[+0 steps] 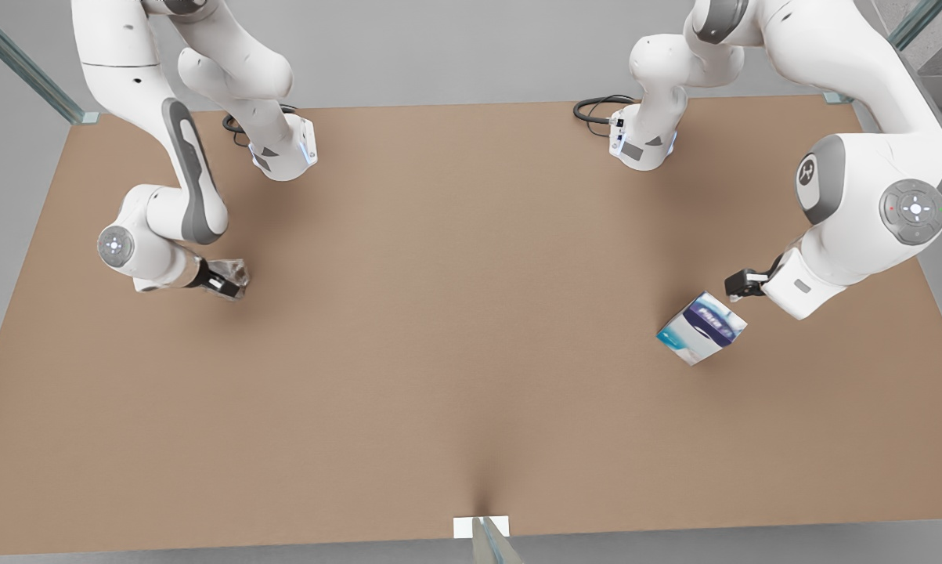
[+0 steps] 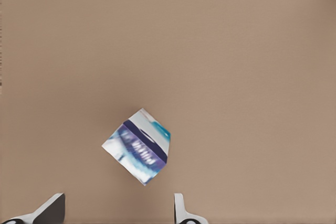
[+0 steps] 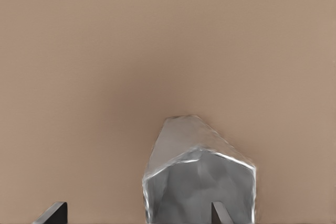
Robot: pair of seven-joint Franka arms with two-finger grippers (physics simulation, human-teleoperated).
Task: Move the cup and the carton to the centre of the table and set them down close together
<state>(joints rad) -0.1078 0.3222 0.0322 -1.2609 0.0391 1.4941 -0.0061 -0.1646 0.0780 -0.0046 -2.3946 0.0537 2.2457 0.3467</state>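
The front view takes in the whole brown table (image 1: 455, 329) and both arms at once. The carton (image 1: 701, 327) lies tilted toward that view's right side, and the cup (image 1: 234, 274) sits toward its left side, well apart from the carton, with the wide middle of the tabletop between them bare.

The left wrist view looks down on the carton (image 2: 138, 145), showing its dark blue band and teal corner turned at an angle to the table's edges, with open brown surface all round it. The left gripper (image 1: 741, 283) hangs just beside the carton without touching it. Its fingers (image 2: 50, 211) are spread wide, with the carton ahead of the gap rather than in it.

The right wrist view shows the cup (image 3: 199, 177) close up, a faceted grey-white shape. One finger (image 3: 219, 212) crosses in front of the cup's body while the other stands off to the side with bare table between it and the cup, so the right gripper (image 1: 224, 283) is spread and not pinching it. In the front view this gripper sits right at the cup, fairly near the table's edge at that view's left.
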